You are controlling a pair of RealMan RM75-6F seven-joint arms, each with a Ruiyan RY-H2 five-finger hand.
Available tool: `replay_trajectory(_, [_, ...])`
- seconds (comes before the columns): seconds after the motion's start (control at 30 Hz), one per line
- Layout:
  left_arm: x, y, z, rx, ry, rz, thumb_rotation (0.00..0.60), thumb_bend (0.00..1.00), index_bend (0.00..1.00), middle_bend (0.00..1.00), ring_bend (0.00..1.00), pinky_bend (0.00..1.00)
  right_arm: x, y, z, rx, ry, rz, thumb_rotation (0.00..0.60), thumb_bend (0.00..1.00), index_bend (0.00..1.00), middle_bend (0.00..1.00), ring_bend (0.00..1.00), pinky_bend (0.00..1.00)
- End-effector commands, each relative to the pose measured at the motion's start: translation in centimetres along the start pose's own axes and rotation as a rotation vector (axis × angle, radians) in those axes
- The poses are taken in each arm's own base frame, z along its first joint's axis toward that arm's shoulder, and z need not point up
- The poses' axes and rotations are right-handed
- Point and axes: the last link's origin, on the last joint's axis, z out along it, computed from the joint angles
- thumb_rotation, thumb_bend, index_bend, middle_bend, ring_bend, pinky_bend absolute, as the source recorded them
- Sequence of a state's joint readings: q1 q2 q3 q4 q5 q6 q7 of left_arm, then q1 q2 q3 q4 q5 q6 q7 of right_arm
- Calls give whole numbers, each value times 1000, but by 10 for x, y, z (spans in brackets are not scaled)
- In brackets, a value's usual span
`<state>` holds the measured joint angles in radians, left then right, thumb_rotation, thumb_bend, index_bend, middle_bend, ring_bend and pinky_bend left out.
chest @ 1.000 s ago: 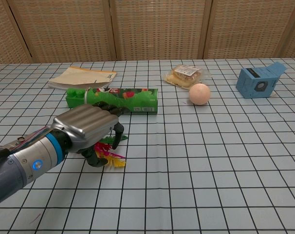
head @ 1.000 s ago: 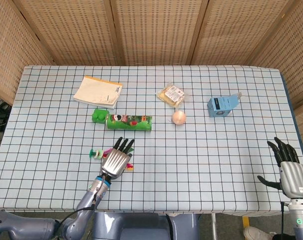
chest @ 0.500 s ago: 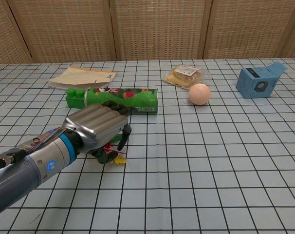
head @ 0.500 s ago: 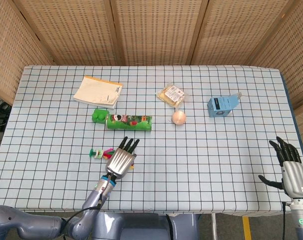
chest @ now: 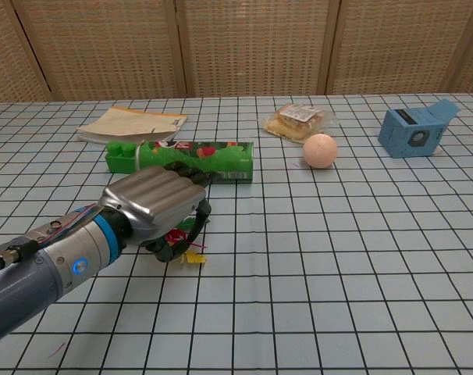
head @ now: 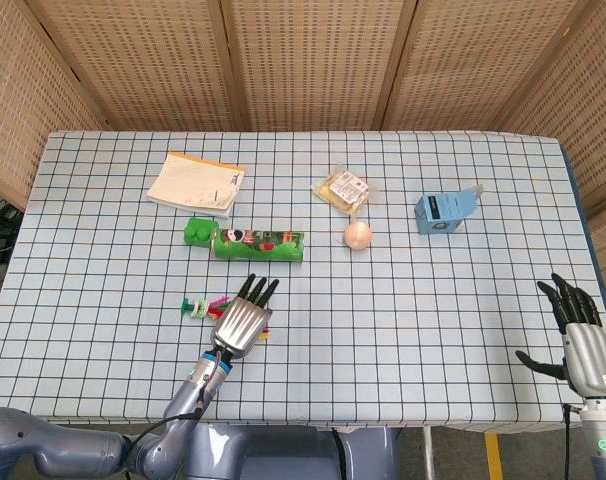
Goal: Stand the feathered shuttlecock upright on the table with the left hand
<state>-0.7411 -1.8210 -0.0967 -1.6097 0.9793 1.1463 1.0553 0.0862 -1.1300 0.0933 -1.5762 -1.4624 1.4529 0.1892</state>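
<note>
The feathered shuttlecock lies on its side on the checked tablecloth, its green base to the left and its pink and yellow feathers to the right. My left hand hovers over the feather end, with its dark fingers stretched forward and apart. In the chest view the hand arches over the feathers, which poke out below the palm, and the fingers curve down around them without a plain grip. The shuttlecock's base is hidden there. My right hand hangs over the table's right front corner, holding nothing.
A green tube with a green block at its left end lies just beyond the left hand. Farther back are a notebook, a wrapped snack, a peach ball and a blue box.
The left hand has shifted a little right and forward over the feathers. The shuttlecock has stayed lying down. The right hand has barely moved.
</note>
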Motion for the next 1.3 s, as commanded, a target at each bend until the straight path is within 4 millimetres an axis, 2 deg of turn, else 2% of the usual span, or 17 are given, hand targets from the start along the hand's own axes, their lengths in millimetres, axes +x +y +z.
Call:
replay_trajectory(0.03, [5, -4, -5, -1, 16, -1, 600, 582, 659, 0, 0, 0, 0, 0, 0, -1, -1, 2, 600, 93, 126, 0, 0, 0])
replay_trajectory(0.27, [25, -26, -16, 30, 59, -12, 600, 590, 667, 0, 0, 0, 2, -1, -1, 4, 5, 7, 600, 92, 126, 0, 0, 0])
replay_trajectory(0.57, [58, -66, -37, 88, 142, -49, 600, 590, 674, 0, 0, 0, 2, -3, -2, 10, 5, 9, 600, 93, 127, 0, 0, 0])
replay_trajectory(0.87, [72, -91, -46, 126, 179, -85, 600, 590, 677, 0, 0, 0, 1, -4, -2, 14, 0, 8, 600, 92, 127, 0, 0, 0])
replay_trajectory(1.3, [71, -114, -53, 160, 198, -91, 600, 589, 677, 0, 0, 0, -1, -4, -2, 10, -12, 10, 600, 92, 127, 0, 0, 0])
